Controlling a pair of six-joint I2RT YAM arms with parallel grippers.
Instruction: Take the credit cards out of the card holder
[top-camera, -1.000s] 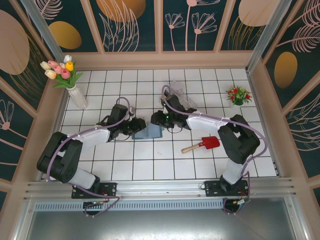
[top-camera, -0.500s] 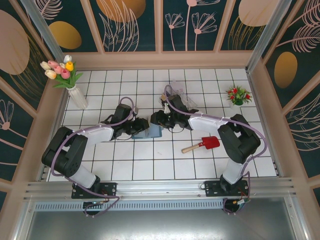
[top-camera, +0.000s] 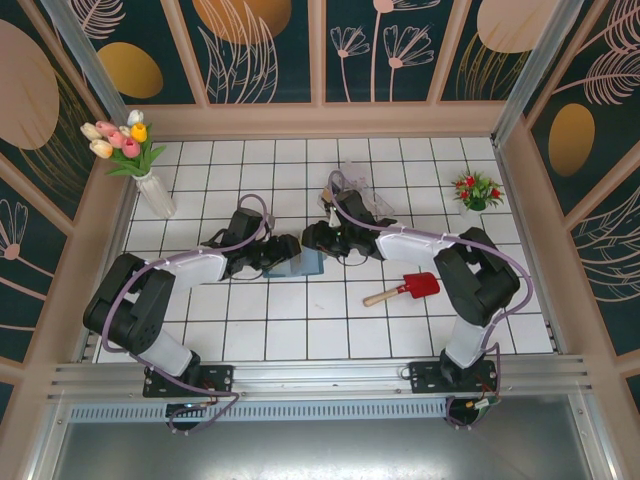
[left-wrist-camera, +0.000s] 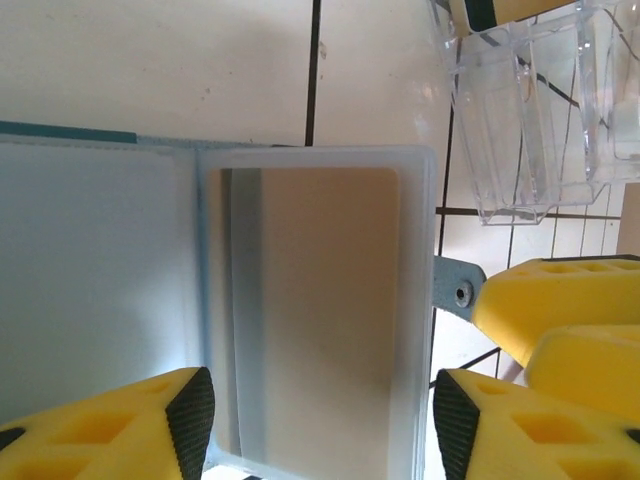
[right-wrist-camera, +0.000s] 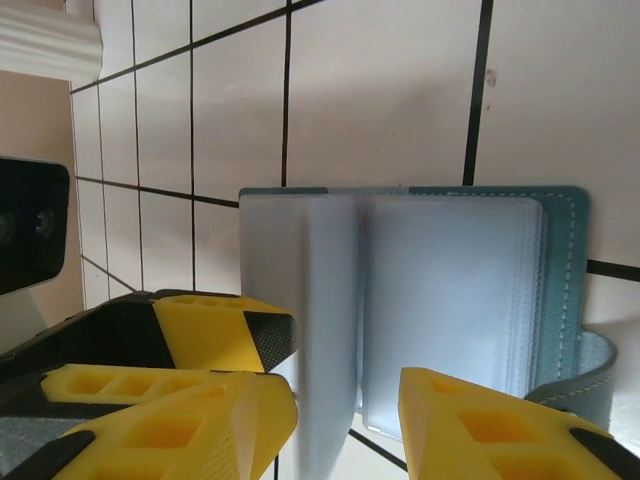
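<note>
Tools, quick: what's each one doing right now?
Left tool: open, astride the sleeve holding the tan credit card.
Right tool: open, astride an upright sleeve of the card holder.

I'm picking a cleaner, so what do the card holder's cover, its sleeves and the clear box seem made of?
Card holder cover: probably matte slate-blue leather or faux leather, judging by its stitched edge. Sleeves: frosted flexible plastic; a tan card shows hazily through. Clear box: rigid glossy plastic, with sharp highlights.
</note>
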